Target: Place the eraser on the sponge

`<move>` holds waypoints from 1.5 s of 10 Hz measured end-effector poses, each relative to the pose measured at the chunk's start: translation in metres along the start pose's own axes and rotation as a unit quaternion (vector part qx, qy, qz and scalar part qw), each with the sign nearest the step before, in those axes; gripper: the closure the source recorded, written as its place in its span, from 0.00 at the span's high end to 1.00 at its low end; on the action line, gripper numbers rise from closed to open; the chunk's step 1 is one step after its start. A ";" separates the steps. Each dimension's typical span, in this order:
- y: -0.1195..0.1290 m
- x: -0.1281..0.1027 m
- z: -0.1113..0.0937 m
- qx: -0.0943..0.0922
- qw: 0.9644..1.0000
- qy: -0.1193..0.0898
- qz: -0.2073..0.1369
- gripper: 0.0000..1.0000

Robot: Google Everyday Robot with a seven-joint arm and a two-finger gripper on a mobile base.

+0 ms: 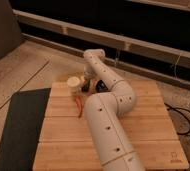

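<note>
— How does the arm sit?
— The big white arm [109, 137] rises from the near edge of the wooden table [153, 135] and bends at an elbow right of centre. From there it runs back toward the far left and folds downward. The gripper [89, 82] hangs low over the table's far edge. It is partly open; whether it has hold of anything, I cannot tell.

— And around it?
— A dark mat [18, 130] lies left of the table. A cream round container [75, 82] stands just left of the gripper. A red-orange strip [79, 106] lies nearer, beside the arm. A black object shows just right of the gripper, partly hidden by the arm. The eraser I cannot pick out.
</note>
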 end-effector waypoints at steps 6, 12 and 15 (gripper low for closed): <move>-0.004 0.008 0.006 0.000 1.000 0.018 -0.010 0.04; -0.030 -0.005 -0.083 0.133 0.990 0.042 -0.015 0.00; -0.020 -0.001 -0.098 0.156 0.985 0.067 0.003 0.00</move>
